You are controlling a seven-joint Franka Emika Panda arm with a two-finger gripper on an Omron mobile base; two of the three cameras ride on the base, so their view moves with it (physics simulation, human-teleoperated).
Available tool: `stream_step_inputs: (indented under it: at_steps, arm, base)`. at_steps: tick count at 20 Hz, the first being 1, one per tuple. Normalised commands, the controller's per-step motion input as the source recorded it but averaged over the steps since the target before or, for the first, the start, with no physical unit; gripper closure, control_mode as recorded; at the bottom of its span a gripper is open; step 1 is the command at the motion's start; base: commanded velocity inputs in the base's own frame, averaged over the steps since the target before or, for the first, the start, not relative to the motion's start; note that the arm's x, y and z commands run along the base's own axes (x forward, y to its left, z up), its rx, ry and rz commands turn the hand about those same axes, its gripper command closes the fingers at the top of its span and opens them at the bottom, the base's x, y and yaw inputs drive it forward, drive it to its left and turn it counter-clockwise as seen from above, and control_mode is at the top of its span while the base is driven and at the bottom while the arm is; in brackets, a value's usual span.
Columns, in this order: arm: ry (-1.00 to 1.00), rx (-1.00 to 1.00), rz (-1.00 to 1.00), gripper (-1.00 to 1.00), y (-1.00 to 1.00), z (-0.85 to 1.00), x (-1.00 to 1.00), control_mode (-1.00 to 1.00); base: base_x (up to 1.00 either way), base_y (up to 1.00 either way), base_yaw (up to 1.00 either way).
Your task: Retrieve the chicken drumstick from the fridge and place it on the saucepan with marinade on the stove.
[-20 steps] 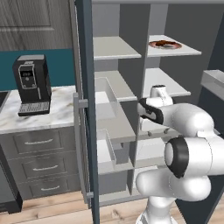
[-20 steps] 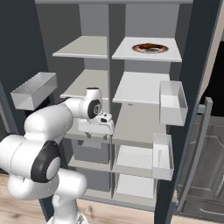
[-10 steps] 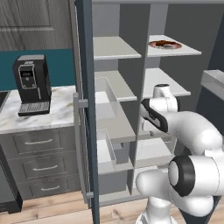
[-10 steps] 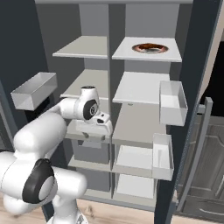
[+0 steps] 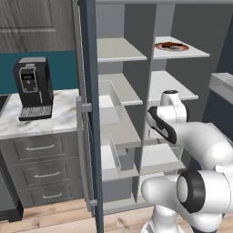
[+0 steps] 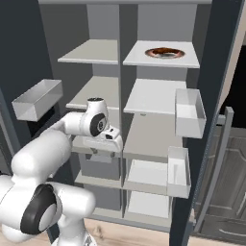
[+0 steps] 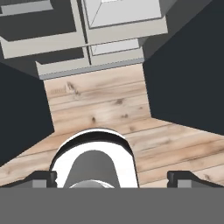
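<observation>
While fridge (image 6: 29, 57) stands open, arm sits low at middle shelves, hand aimed down at wood floor (image 7: 100, 105). Step in hand, as judged: reach for drumstick. Do well: lift hand, tip forward, rise to top right shelf, approach plate (image 6: 163, 52) from front, jaws straddling meat. Gripper (image 7: 112, 177) released, jaws wide, nothing between. Chicken drumstick (image 6: 162, 51) lies on plate, well above hand. Stove and saucepan out of frame. Drumstick shape too small to read; fingertips (image 7: 43, 176) cut off at bottom edge.
</observation>
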Motion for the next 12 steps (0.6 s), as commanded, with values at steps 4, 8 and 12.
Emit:
stream_step_inputs:
  at_steps: [4,8,12]
  arm:
    - [-0.01,0.00,-0.03,-1.00,-0.27,-0.03,0.00,1.00]
    - [0.00,0.00,0.00,-1.00,0.00,0.00,0.00,1.00]
    - [0.00,0.00,0.00,-1.00,0.00,0.00,0.00,1.00]
  base:
    - [0.01,-0.28,-0.03]
    - [0.20,-0.39,-0.04]
    - [0.27,-0.11,-0.05]
